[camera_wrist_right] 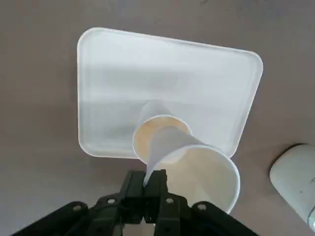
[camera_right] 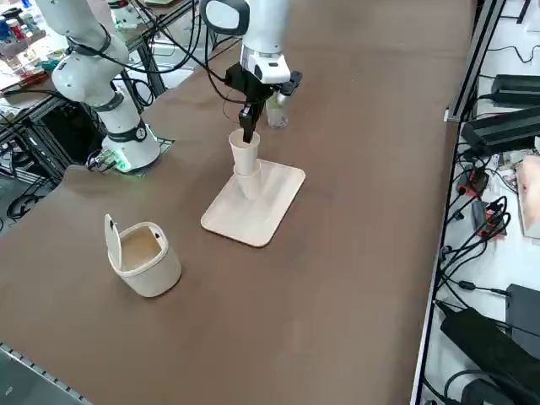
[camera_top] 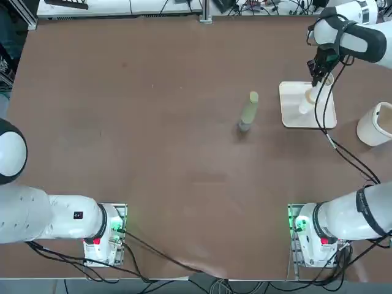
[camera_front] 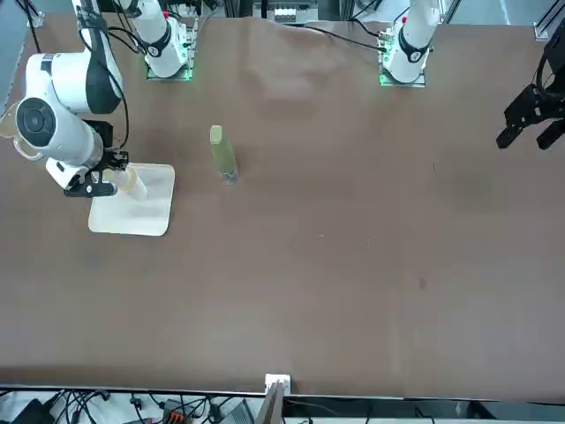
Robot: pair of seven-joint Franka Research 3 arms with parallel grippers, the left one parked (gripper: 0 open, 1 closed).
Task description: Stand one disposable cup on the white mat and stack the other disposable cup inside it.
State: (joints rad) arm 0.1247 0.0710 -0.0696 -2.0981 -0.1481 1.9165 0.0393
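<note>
Mat first: the white mat (camera_top: 291, 113) lies flat on the brown bench (camera_top: 184, 153), below the working right arm (camera_top: 361, 40). On it stands the lower disposable cup (camera_right: 249, 182), upright, mouth up, with bare mat around much of its base. It sits near one long edge of the mat, as the right wrist view shows.

The upper disposable cup (camera_right: 245, 153) is at the lower cup's mouth, also open end up and leaning slightly. Its narrow base overlaps the lower rim in the right side and right wrist views; how far down inside it goes, or whether the two touch, I cannot tell.

The right pincer (camera_wrist_right: 146, 178) is closed on the upper cup's wall, right by the rim, its two fingers drawn together with the thin wall pinched between them. The rest of that wide mouth opens out beyond the fingers.

In the top view, a pale green, roughly cylindrical container (camera_top: 249, 111) stands on the bench to the left of the mat, well apart from it. A round cream tub (camera_right: 147, 268) sits on the other side, nearer the right arm's base, with its lid (camera_right: 112, 240) raised and the inside showing.
</note>
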